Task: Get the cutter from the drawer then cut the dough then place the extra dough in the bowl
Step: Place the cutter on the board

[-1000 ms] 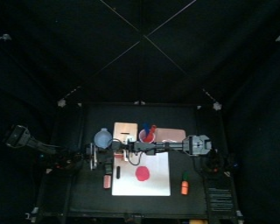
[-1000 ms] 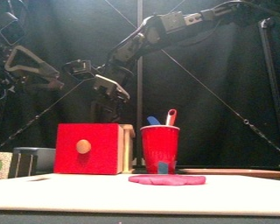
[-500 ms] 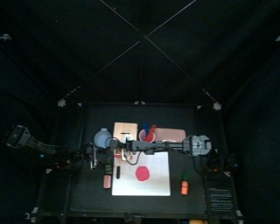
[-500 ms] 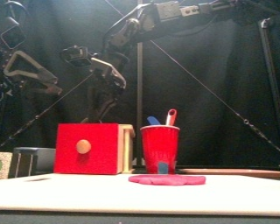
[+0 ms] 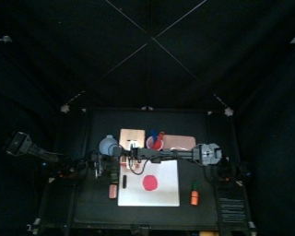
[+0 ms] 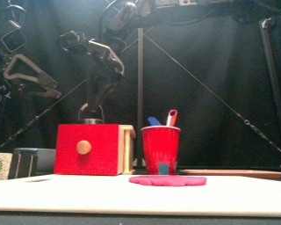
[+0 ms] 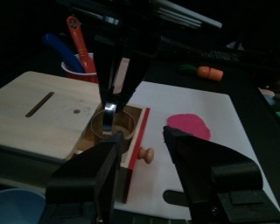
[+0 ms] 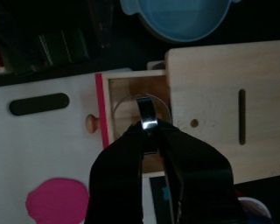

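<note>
Right hand (image 8: 147,133) risen, cutter (image 7: 112,110) partly hidden

We show the table (image 5: 95,198) from above and from the front. The board (image 5: 169,194) lies at front centre, with the dough (image 6: 168,180) on it. Behind the board we find a row: the bowl (image 5: 108,145) at left, the box (image 7: 49,101) in the middle, the cup (image 6: 161,149) at right. The drawer (image 7: 134,162) stands drawn out toward the board, and the cutter (image 7: 111,110) hangs above it. One toy (image 5: 113,191) lies just left of the board, another (image 5: 194,196) just right.
</note>
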You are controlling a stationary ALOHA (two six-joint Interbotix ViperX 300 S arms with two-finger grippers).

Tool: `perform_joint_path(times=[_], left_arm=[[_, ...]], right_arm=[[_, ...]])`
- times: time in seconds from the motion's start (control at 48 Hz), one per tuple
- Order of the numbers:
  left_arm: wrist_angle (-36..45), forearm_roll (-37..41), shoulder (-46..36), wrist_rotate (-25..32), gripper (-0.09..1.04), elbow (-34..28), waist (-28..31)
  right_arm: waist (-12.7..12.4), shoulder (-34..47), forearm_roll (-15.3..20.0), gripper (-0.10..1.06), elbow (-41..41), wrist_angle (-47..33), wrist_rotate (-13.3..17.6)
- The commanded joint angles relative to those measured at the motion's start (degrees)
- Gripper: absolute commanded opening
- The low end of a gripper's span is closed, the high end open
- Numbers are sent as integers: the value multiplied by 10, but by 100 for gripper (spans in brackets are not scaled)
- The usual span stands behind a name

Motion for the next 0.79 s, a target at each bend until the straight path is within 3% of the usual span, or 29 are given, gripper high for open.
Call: perform_joint_path(times=[0.021, 0.438, 0.625, 0.792], left_arm=[[-2, 0, 0, 1, 80, -4, 2], [4, -4, 0, 1, 80, -4, 4], [5, -4, 0, 0, 80, -6, 4], [6, -4, 0, 1, 80, -8, 4]], right_arm=[[4, -18, -6, 44, -34, 25, 1], [36, -65, -11, 44, -18, 85, 18], [67, -137, -59, 43, 70, 90, 98], [104, -205, -69, 43, 194, 83, 173]])
